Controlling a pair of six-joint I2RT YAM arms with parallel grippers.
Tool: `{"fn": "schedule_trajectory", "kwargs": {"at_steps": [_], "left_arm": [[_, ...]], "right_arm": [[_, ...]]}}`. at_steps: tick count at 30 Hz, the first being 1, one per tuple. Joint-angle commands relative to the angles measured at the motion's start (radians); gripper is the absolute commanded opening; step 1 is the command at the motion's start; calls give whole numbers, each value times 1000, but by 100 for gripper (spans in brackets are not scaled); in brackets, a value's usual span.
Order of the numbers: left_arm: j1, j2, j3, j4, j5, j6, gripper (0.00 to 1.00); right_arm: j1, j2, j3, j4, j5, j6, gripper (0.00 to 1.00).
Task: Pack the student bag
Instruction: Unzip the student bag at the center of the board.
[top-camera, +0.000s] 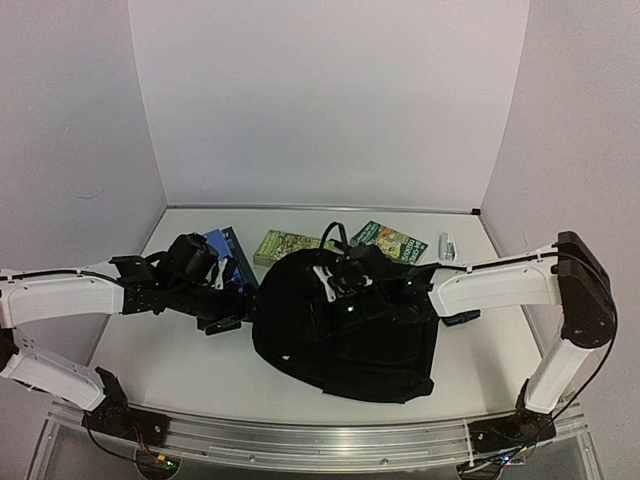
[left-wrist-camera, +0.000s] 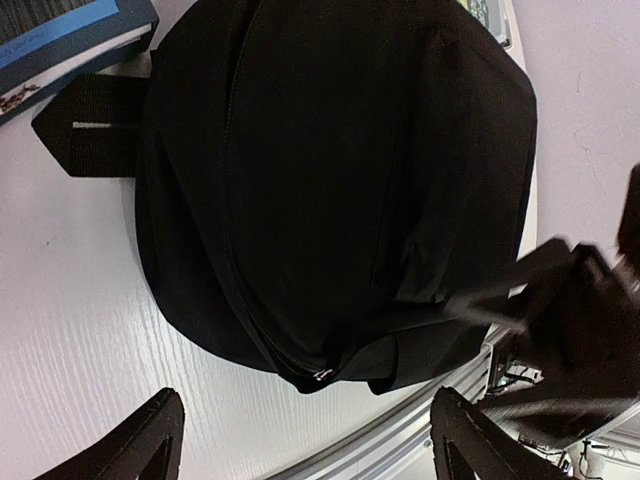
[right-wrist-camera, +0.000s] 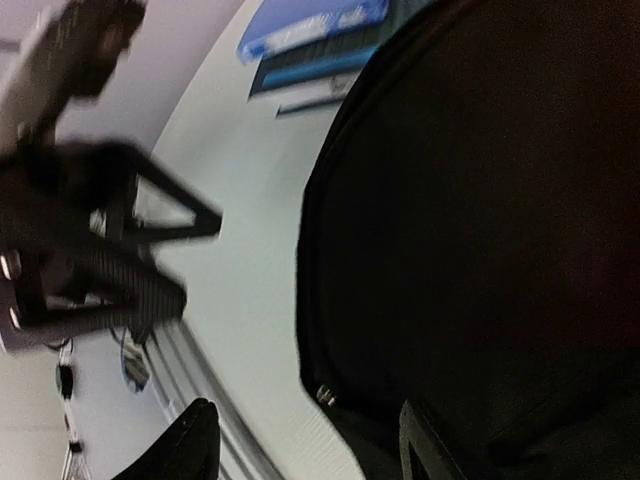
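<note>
The student bag (top-camera: 345, 325) lies flat in the middle of the surface (top-camera: 170, 365), nearer the arms than the blue book (top-camera: 222, 243) and the green books (top-camera: 283, 246) behind it. Both tools are released. The left tool (left-wrist-camera: 300, 400) stands spread beside the bag's left edge and the right tool (right-wrist-camera: 305, 410) stands spread over its upper part, and neither grasps anything.

We judge the main risk to be the soft fabric — a pinch on a loose fold may lift only one layer, or drag the whole bag across the surface and shove the books away. The two arms are close together at the bag, so a reach by one could strike the other. The strap tab (left-wrist-camera: 95, 125) beside the blue book could also catch a finger.

We cannot tell whether the bag's mouth is open; only a zipper pull (left-wrist-camera: 322, 374) shows near its rim. From above, the right tool is lost against the black cloth. Each wrist view shows the other arm only as a blur, and whatever the bag holds is hidden.
</note>
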Motion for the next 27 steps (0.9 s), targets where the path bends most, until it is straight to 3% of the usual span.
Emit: {"fn": "schedule_trajectory", "kwargs": {"at_steps": [1, 6, 16, 27], "left_arm": [[11, 5, -13, 121, -1, -8, 87], [19, 86, -9, 168, 15, -28, 84], [25, 172, -37, 241, 33, -75, 78], [28, 254, -43, 294, 27, -81, 57]], "right_arm": [[22, 38, -35, 101, -147, -35, 60], [23, 104, -22, 101, -169, -64, 54], [24, 173, -14, 84, -153, -80, 53], [25, 191, 5, 87, -182, -70, 32]]}}
